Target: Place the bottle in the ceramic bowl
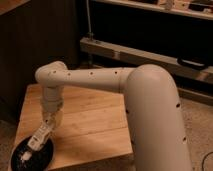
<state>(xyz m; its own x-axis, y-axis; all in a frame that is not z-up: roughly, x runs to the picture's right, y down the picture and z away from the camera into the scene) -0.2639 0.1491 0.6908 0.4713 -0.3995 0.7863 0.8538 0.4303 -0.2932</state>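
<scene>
**Wooden table, black dish, arm reaching down to the corner**

Wooden tabletop (90, 120) fills the lower left of the frame, light planks with a visible grain. Right at its near left corner sits the ceramic bowl (42, 156), a shallow glossy black dish with a few pale specks showing inside. Over it, tilted down and to the left, is the bottle (39, 136), whitish with a light label; its lower end reaches in over the bowl's inside, though I can't tell if it actually touches the dish. The gripper (49, 124) is at the bottle's upper end, just above the bowl's rim, and honestly I can't make out how its fingers are set.

From there the white arm (90, 79) goes straight up to an elbow in the left-middle of the frame, then runs across to the right into the big rounded white body (155, 115) that takes up the lower right.

Behind the table, dark wood panelling (35, 40) covers the upper left. Further back on the right is a dark shelving unit with a pale metal rail (130, 54) across it, standing on a speckled floor (197, 117).
</scene>
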